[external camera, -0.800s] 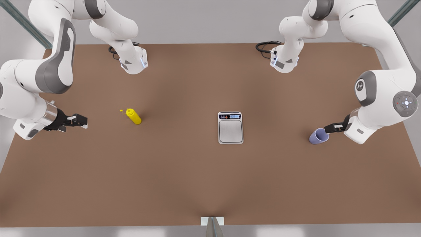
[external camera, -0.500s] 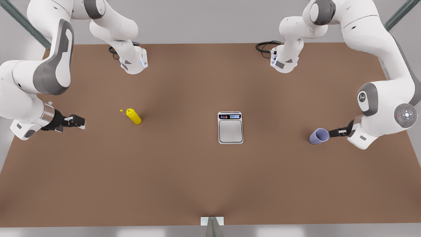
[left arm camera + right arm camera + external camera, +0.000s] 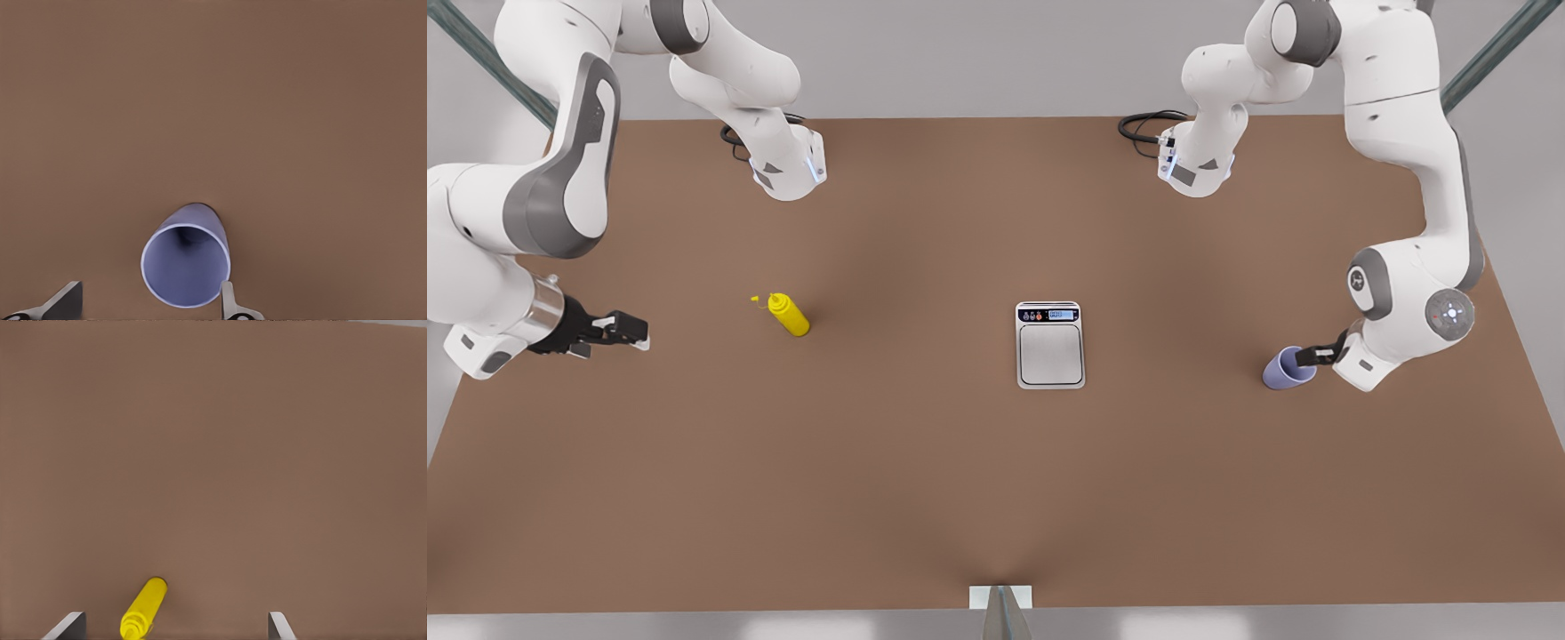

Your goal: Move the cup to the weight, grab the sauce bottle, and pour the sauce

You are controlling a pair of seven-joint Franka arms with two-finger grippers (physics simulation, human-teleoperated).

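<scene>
No wording, brand or number can be read anywhere. The weight (image 3: 1050, 345), a little right of the front view's centre, carries a dark strip along its far end with a pale digital display and a few small coloured button marks, but the digits and symbols are too small to make out. The arm at the front view's right edge bears small round emblems on its grey joint caps; these cannot be read.

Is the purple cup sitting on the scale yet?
No, the cup stands on the brown table, far toward the front view's right of the scale.
</scene>
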